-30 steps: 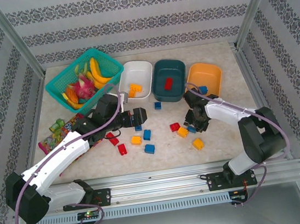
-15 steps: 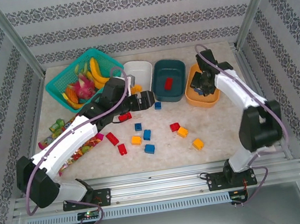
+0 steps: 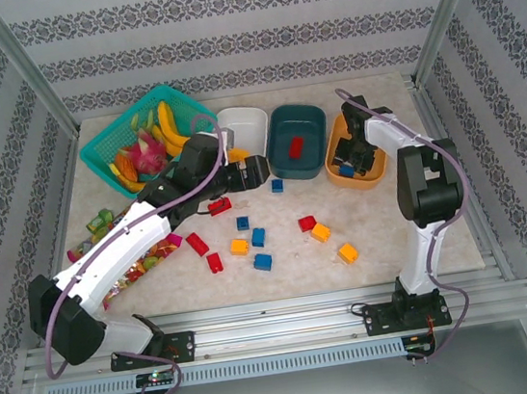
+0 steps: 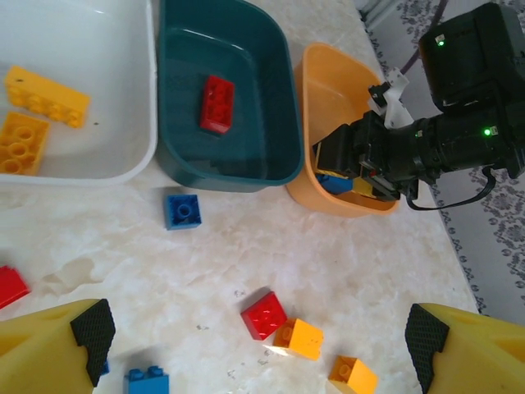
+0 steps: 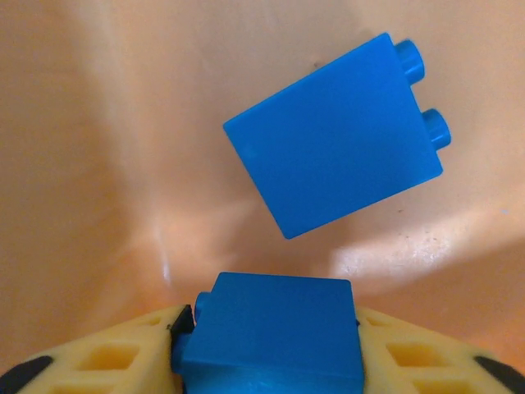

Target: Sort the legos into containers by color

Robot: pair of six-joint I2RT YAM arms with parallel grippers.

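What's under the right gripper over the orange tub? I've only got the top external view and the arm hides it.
Observer: The right wrist view shows a blue brick between the fingers of the right gripper, inside the orange tub; whether they grip it I can't tell.
Operator: Anything else in that tub?
Observer: One more blue brick lies on its floor beyond the fingers.
Operator: And the white tub, how many bricks?
Observer: The left wrist view shows the white tub holding two yellow-orange bricks.
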